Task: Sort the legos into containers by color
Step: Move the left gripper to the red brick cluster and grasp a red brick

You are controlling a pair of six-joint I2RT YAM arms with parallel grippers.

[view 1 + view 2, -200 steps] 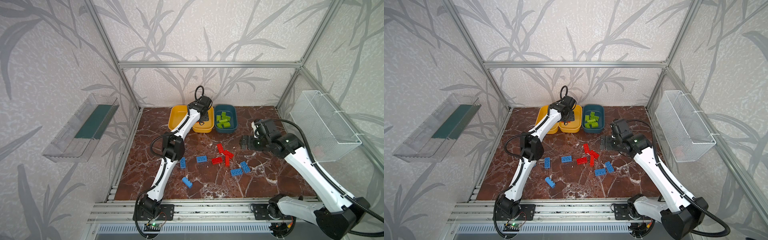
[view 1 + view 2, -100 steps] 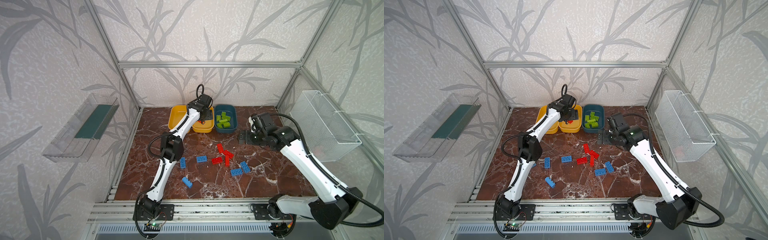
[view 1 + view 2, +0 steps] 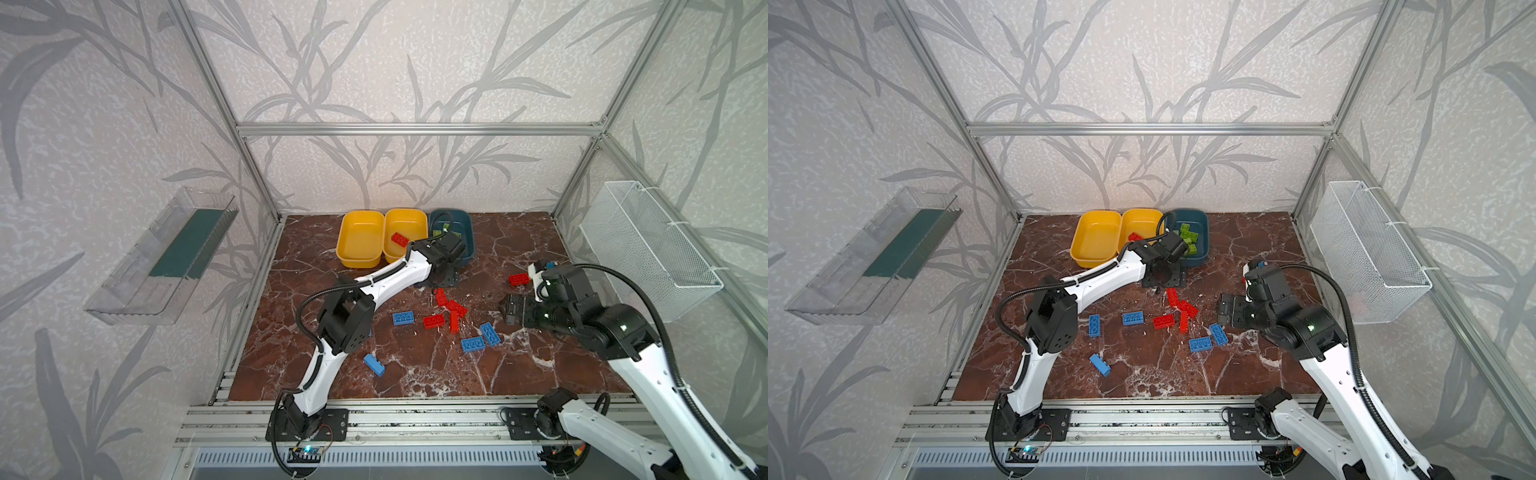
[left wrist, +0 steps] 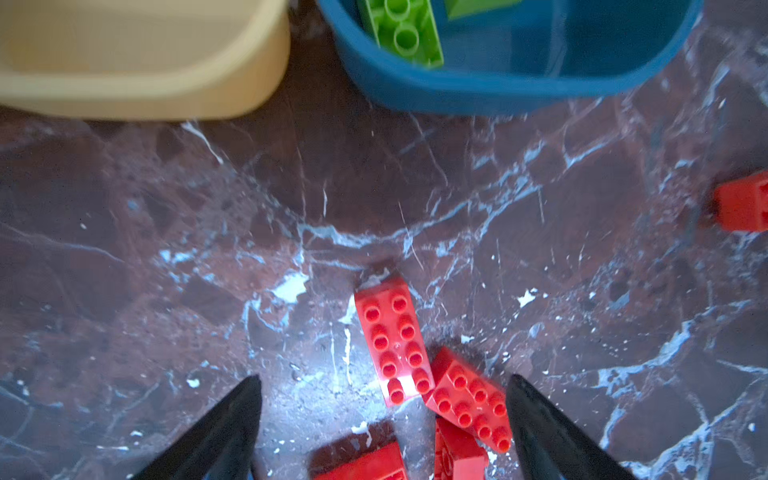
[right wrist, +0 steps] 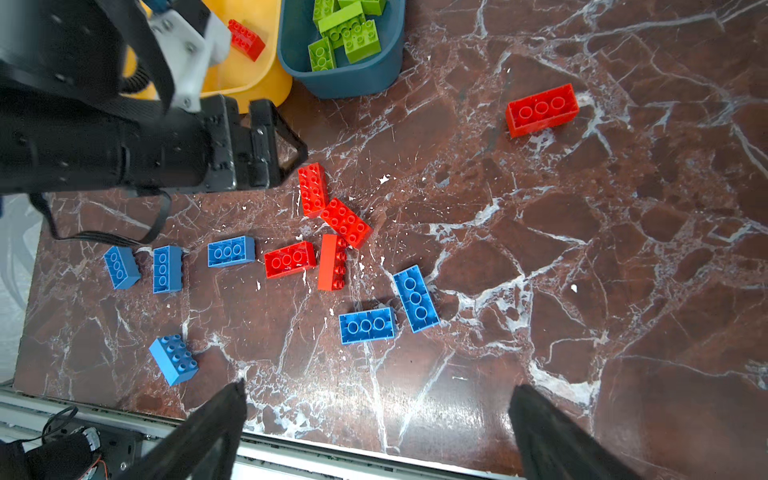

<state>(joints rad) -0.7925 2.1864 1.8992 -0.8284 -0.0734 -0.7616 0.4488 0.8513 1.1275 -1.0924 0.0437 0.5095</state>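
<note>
Two yellow containers (image 3: 360, 239) (image 3: 415, 220) and a teal one (image 3: 1200, 257) stand at the back. One red lego (image 3: 400, 239) lies in the middle yellow tub; green legos (image 3: 1190, 239) fill the teal one. My left gripper (image 3: 448, 280) (image 4: 384, 380) hovers open just in front of the tubs, over the back end of a cluster of red legos (image 3: 446, 309) (image 4: 392, 340). A lone red lego (image 3: 518, 279) (image 5: 542, 109) lies to the right. Several blue legos (image 3: 473, 344) (image 5: 368, 326) are scattered nearer the front. My right gripper (image 3: 513, 309) (image 5: 379, 386) is open and empty, high above the table.
A clear tray (image 3: 166, 257) hangs on the left wall and a white wire basket (image 3: 648, 245) on the right wall. An aluminium rail (image 3: 415, 415) runs along the table's front edge. The left arm's elbow (image 3: 347, 318) stands over the left blue legos.
My left gripper has pulled back from over the middle yellow tub to the red cluster, leaving a red lego in that tub. My right gripper has drawn back toward the front.
</note>
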